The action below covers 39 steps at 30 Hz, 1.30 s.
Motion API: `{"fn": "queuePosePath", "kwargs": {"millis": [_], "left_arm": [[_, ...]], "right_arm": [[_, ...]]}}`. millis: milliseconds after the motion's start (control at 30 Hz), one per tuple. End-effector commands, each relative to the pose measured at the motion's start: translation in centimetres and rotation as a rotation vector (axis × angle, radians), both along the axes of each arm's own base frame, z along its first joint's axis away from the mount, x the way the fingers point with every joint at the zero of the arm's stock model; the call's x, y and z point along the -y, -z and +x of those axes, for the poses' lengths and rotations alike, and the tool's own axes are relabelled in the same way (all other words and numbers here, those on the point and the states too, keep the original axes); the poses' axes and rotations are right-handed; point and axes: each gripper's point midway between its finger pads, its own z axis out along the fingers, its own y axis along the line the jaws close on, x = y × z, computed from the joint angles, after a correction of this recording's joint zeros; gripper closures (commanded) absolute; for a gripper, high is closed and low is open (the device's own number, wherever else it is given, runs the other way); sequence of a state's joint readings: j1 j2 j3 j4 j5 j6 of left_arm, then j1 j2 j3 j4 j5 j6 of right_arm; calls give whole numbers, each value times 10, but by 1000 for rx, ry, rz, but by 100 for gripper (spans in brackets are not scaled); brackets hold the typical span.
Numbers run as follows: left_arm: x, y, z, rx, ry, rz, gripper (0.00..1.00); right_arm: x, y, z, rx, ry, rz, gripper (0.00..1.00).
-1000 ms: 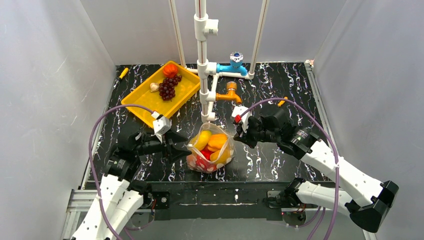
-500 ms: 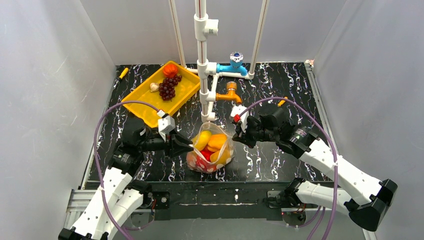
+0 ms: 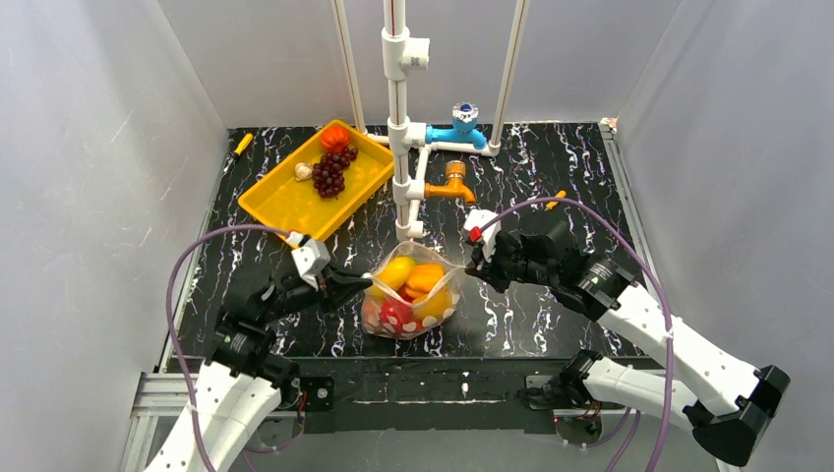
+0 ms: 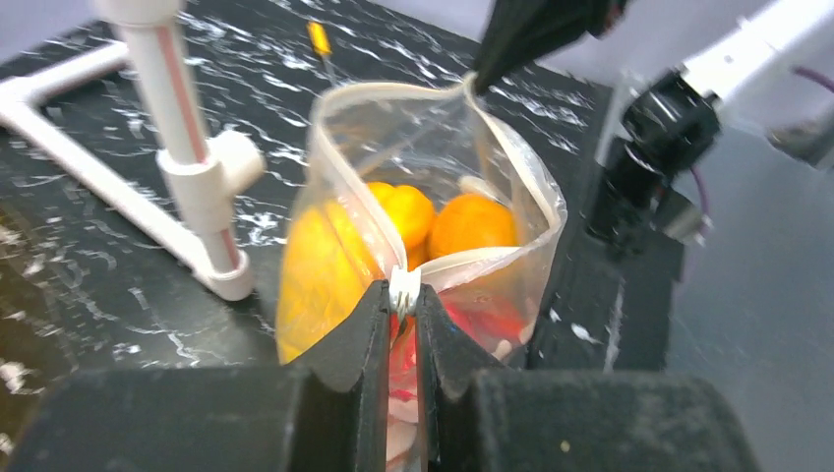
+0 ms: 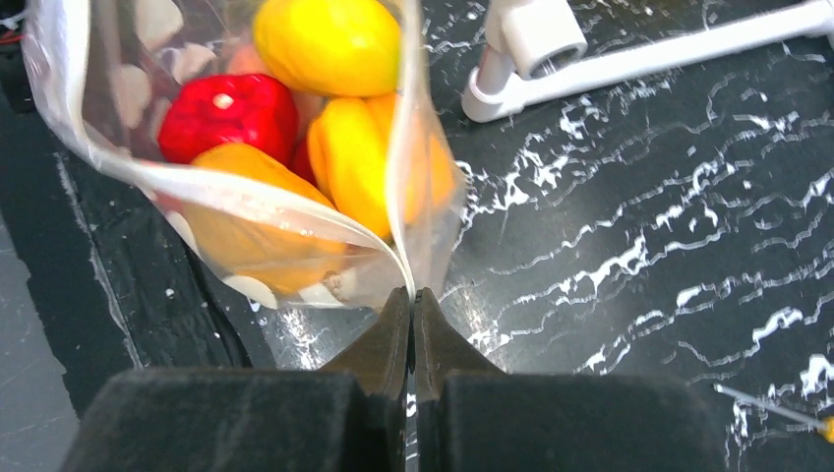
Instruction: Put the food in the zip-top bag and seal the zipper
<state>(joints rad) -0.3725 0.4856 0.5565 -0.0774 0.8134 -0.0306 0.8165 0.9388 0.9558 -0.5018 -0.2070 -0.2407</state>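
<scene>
The zip-top bag (image 3: 413, 300), clear with white dots, stands on the black table with its mouth up and open. Inside lies food: yellow (image 5: 327, 44), red (image 5: 228, 113) and orange (image 4: 470, 221) pieces. My left gripper (image 3: 362, 286) is shut on the left end of the zipper (image 4: 497, 258), whose white strip is pinched between the fingertips (image 4: 403, 295). My right gripper (image 3: 472, 269) is shut on the bag's right mouth corner (image 5: 411, 293). More food sits on the yellow tray (image 3: 285, 202): dark grapes (image 3: 329, 172), a red piece (image 3: 334, 138) and a white one (image 3: 303, 171).
A white pipe stand (image 3: 398, 118) rises just behind the bag, with a blue valve (image 3: 462, 128) and an orange tap (image 3: 452, 183) on its branches. A small yellow-handled tool (image 3: 242, 144) lies at the back left, another (image 3: 557, 200) near the right arm.
My left gripper has closed from open onto the bag's left mouth edge. The right gripper kept its grip and stayed in place.
</scene>
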Motion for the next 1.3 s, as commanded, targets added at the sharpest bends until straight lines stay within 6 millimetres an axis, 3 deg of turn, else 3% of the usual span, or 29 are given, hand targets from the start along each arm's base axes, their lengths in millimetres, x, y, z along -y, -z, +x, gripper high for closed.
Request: {"fn": "queuePosePath", "kwargs": {"millis": [0, 167, 433, 633, 867, 967, 1100, 1200, 1233, 1267], "left_arm": [[-25, -41, 25, 86, -292, -217, 100], [-38, -40, 31, 47, -399, -367, 100], [-38, -33, 18, 44, -373, -363, 100], [-24, -45, 13, -20, -282, -441, 100], [-25, -45, 17, -19, -294, -442, 100], [-19, -37, 17, -38, -267, -391, 100], [-26, -35, 16, 14, -297, -381, 100], [-16, -22, 5, -8, -206, -324, 100], [-12, -19, 1, -14, -171, -311, 100], [-9, -18, -2, -14, -143, -300, 100]], "right_arm": [[20, -4, 13, 32, 132, 39, 99], [31, 0, 10, -2, 164, 41, 99], [38, -4, -6, -42, 140, 39, 99], [11, -31, -37, -64, -50, 224, 99], [44, -7, 8, 79, 226, 144, 99], [41, -4, 2, 43, 178, 96, 99], [61, 15, 13, 65, 262, -16, 99], [56, 8, 6, 76, 212, 19, 99], [50, 2, 1, 80, 168, 42, 94], [44, -4, -3, 83, 120, 60, 84]]}}
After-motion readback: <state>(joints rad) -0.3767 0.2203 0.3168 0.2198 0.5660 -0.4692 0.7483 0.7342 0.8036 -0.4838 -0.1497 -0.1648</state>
